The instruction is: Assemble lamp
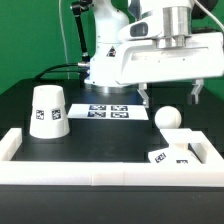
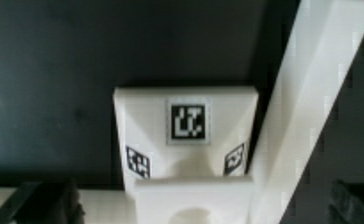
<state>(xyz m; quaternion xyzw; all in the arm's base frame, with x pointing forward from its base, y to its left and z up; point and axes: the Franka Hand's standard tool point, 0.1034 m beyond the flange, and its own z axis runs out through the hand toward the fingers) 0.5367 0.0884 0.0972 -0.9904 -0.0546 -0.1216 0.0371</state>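
The white cone shade [image 1: 48,110] stands on the black table at the exterior view's left, its tag facing the camera. The ball-shaped bulb [image 1: 168,117] sits right of the middle. The flat base [image 1: 178,148] with its tags lies in front of the bulb, in the corner of the border rail. My gripper [image 1: 168,95] hangs open and empty above the base's raised part, one finger on each side. In the wrist view the base [image 2: 188,135] lies against the rail. The dark fingers [image 2: 46,203] show at the frame's edge, wide apart. The base's straight-edged raised part lies between them.
The marker board [image 1: 110,110] lies flat behind the middle of the table. The long white border rail [image 1: 100,165] runs along the front and up the right side, and shows in the wrist view [image 2: 317,90]. The arm's white body fills the upper right.
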